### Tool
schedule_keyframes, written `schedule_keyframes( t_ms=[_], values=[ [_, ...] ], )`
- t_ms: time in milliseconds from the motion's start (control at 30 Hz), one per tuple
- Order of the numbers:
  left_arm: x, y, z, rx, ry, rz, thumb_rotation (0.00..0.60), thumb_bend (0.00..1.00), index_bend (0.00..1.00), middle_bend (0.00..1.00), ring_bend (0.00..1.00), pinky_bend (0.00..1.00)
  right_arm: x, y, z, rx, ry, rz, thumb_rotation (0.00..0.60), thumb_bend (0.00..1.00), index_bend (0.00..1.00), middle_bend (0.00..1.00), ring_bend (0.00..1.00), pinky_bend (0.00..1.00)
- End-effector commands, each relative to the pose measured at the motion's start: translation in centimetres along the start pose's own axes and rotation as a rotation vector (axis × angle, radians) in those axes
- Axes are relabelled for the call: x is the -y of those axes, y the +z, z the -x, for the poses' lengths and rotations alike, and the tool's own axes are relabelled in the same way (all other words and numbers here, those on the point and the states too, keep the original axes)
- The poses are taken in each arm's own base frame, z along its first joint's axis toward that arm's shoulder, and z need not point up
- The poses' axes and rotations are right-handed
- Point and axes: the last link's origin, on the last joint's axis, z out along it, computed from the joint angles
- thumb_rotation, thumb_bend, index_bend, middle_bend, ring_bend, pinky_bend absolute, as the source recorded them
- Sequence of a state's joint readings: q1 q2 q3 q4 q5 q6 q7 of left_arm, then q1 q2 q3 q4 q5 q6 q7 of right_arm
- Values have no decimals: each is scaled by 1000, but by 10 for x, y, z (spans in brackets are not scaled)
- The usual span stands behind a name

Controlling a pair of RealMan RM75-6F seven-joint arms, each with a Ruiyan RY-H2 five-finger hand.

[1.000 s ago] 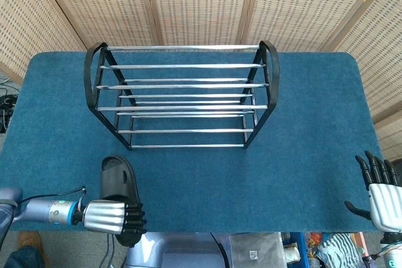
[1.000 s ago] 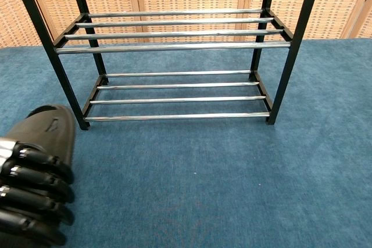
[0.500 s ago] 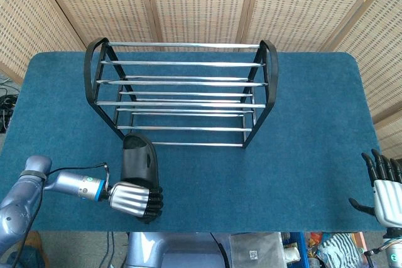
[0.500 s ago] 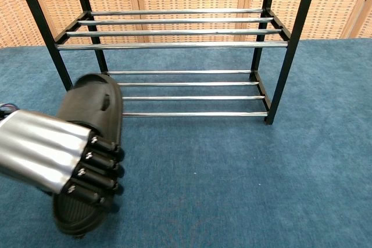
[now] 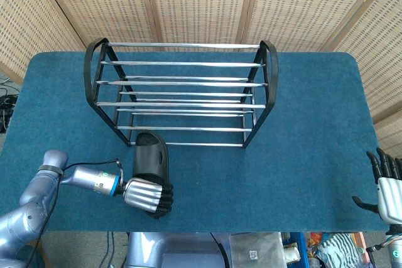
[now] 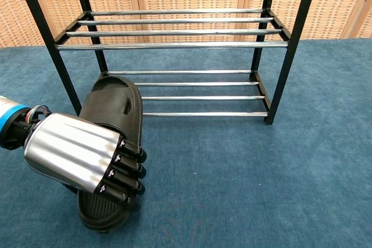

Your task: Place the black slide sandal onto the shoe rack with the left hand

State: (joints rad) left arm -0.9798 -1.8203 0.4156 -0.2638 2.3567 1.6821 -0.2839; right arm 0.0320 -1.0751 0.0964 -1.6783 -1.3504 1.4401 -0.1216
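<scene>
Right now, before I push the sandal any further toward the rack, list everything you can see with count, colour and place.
slide sandal: one, black, held in the left hand, toe end at the left front of the rack's lower tier.
shoe rack: one, black frame with chrome rails, three tiers, standing at the middle rear of the table; nothing on its rails.
table cover: one, blue carpet-like surface under everything.
woven screen: tan panels behind the table.
left hand: one, silver with black fingers, gripping the sandal's heel end near the table's front edge.
right hand: one, white with black fingers, open, off the table's right front corner, holding nothing.
</scene>
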Motion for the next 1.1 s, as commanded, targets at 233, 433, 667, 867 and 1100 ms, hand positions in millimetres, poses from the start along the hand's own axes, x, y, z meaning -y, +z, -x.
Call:
schedule_keyframes(
  t_ms=[233,433,667,867,1100],
  values=[
    [27,0,2,67,34,-43,600,52,510,440,371,457,-4,3,0,-1,2,22,600,0,0,0,0,0],
    [52,0,1,118,50,-84,600,52,510,431,364,452,-8,8,0,2,3,51,600,0,0,0,0,0],
    [75,-4,2,192,61,-117,600,52,510,410,344,448,-13,11,0,-1,8,83,600,0,0,0,0,0],
    [91,-9,4,245,55,-165,600,52,510,402,335,439,-19,16,-1,-4,8,118,600,0,0,0,0,0],
    [99,-11,5,278,57,-187,600,52,510,373,309,418,-21,20,3,9,-7,139,600,0,0,0,0,0]
  ],
)
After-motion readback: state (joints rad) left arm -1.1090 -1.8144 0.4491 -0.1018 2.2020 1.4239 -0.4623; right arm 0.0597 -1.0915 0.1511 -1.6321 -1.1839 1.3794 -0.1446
